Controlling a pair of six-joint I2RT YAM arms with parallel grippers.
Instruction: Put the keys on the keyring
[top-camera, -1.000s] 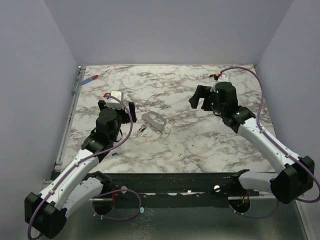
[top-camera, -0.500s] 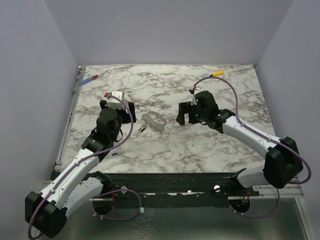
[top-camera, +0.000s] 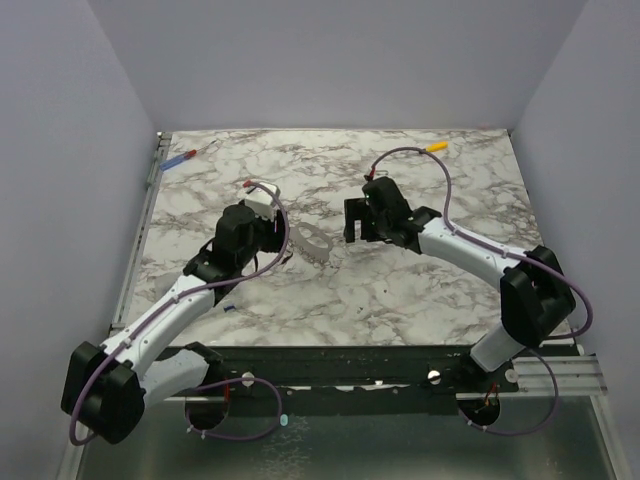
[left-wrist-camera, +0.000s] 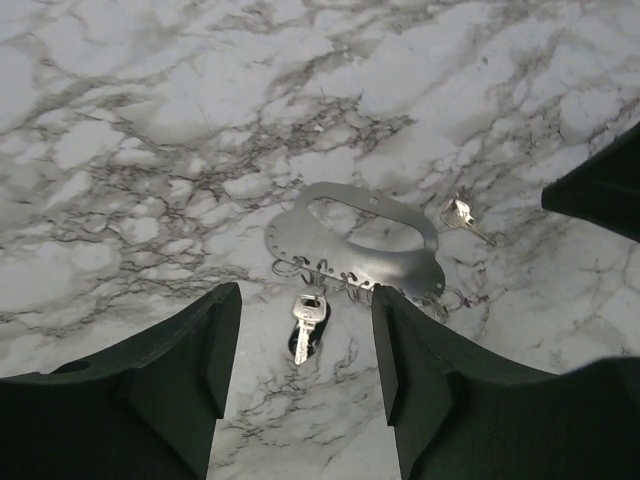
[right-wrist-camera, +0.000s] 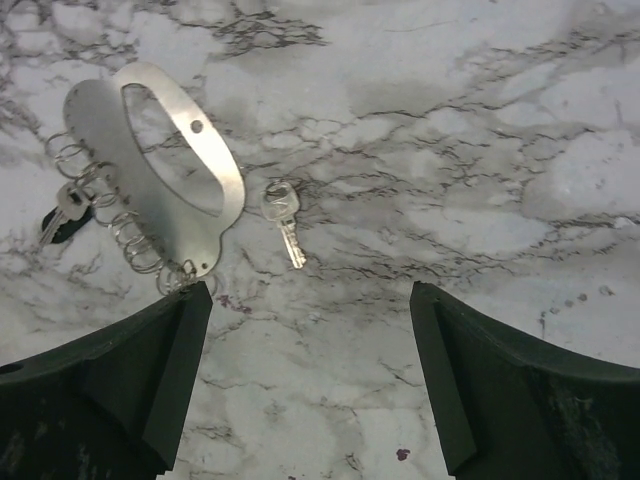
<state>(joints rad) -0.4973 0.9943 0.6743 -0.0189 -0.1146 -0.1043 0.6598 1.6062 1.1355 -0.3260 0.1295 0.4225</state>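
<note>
The keyring is a flat silver plate (top-camera: 311, 241) with an oval cut-out and a row of thin wire rings along one edge; it also shows in the left wrist view (left-wrist-camera: 350, 255) and the right wrist view (right-wrist-camera: 150, 170). One small silver key (left-wrist-camera: 308, 318) lies over a dark patch by the rings, just past the tips of my open left gripper (left-wrist-camera: 305, 300), and shows in the right wrist view (right-wrist-camera: 60, 208). A second key (right-wrist-camera: 283, 215) lies loose beside the plate, ahead of my open, empty right gripper (right-wrist-camera: 310, 290), and shows in the left wrist view (left-wrist-camera: 460, 213). The left gripper (top-camera: 281, 240) and the right gripper (top-camera: 350, 222) flank the plate.
A blue-and-red tool (top-camera: 180, 158) lies at the far left corner of the marble table (top-camera: 400, 290). A yellow-handled tool (top-camera: 437, 146) lies at the far right. Grey walls enclose the table on three sides.
My right arm has swung left and in, from the far right to beside the plate. My left gripper has moved right, up to the plate and the key.
</note>
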